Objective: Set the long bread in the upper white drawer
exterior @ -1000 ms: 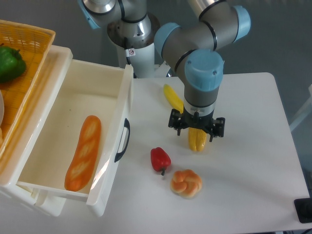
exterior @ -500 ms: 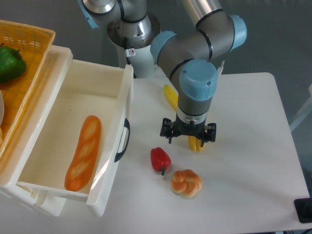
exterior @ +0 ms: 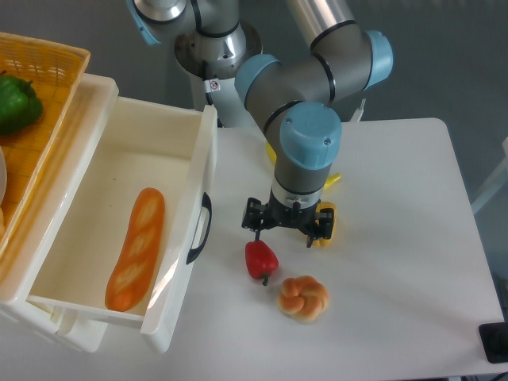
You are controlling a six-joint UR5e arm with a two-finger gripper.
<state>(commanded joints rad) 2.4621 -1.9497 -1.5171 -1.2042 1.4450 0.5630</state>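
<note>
While claw [exterior: 284, 230] hovers open, long bread [exterior: 136, 248] inside upper white drawer [exterior: 187, 208]

Gripper [exterior: 284, 231]: now further left than before, above the red pepper [exterior: 260, 259], jaws spread.
Yellow pepper [exterior: 325, 225]: now partly hidden.

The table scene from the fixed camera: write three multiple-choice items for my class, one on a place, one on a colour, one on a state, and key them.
1. Where is the long bread?
A. on the table
B. inside the upper white drawer
C. in the basket

2. What colour is the pepper nearest the knotted bun?
A. red
B. green
C. purple

3. What state is the drawer in?
A. pushed shut
B. removed
C. pulled open

Answers:
1 B, the bread lies on the drawer floor.
2 A, a red pepper sits just up-left of the bun.
3 C, the drawer's inside is fully exposed.
</note>
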